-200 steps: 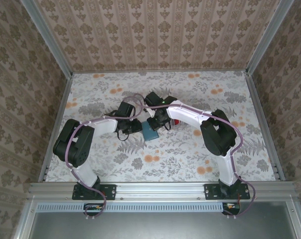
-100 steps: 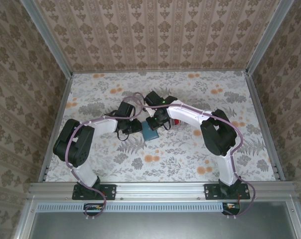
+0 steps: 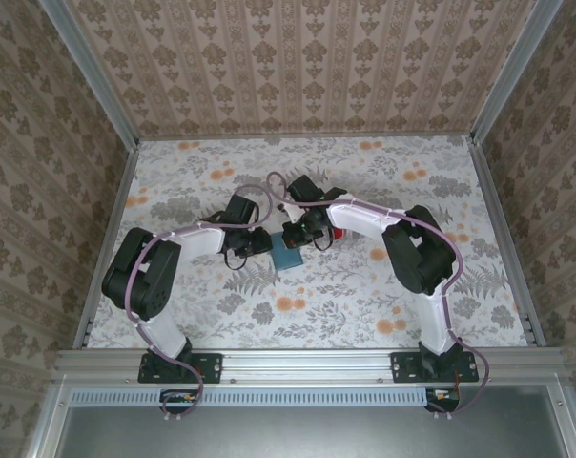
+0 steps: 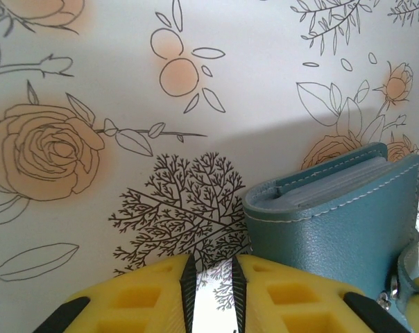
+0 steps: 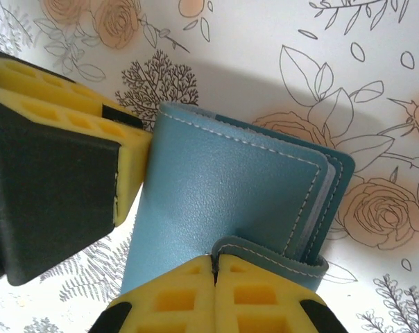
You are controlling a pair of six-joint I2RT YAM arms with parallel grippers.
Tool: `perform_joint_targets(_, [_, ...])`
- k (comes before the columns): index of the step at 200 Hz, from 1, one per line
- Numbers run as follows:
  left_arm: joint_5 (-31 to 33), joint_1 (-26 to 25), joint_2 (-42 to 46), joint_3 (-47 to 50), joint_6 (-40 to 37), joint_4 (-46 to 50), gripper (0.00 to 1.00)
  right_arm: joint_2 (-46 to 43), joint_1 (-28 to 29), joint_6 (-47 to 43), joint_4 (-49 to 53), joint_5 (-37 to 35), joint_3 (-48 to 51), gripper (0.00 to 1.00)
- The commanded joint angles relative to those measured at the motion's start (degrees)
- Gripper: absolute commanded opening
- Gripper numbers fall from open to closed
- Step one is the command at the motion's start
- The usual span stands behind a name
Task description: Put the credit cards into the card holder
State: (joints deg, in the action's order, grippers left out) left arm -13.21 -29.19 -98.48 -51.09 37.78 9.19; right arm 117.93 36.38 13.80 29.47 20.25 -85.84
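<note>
while the left pincer, ajar and empty, abuts the card holder, the right pincer is closed against it.

Both arms are white with black joints, purple cables, yellow gripper pads.

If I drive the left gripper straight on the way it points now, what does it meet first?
Probably the floral table: bare cloth lies ahead of the left gripper. The card holder sits just off that line, at the gripper's side, though depth is unclear.
</note>
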Motion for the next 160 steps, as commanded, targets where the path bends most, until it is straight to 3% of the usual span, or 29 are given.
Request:
perform_joint_targets(1, [-0.66, -0.52, -1.89, -0.37, 0.97, -0.31, 0.26, 1.23, 0.35, 1.82, -3.97, 5.92, 0.58, 0.03])
perform_joint_targets(37, [-0.50, -0.59, -2.15, -0.41, 0.89, -0.14, 0.26, 0.99, 0.27, 1.60, -3.55, 5.98, 0.85, 0.03])
perform_joint_targets(79, [-0.42, -0.60, -1.98, -0.11, 0.86, -0.10, 0.26, 0.91, 0.24, -0.08, -0.76, 0.80, 0.76, 0.03])
perform_joint_targets(160, [-0.33, -0.60, -2.08, -0.22, 0.68, 0.30, 0.26, -0.75, -0.83, 0.50, -2.40, 4.03, 2.51, 0.03])
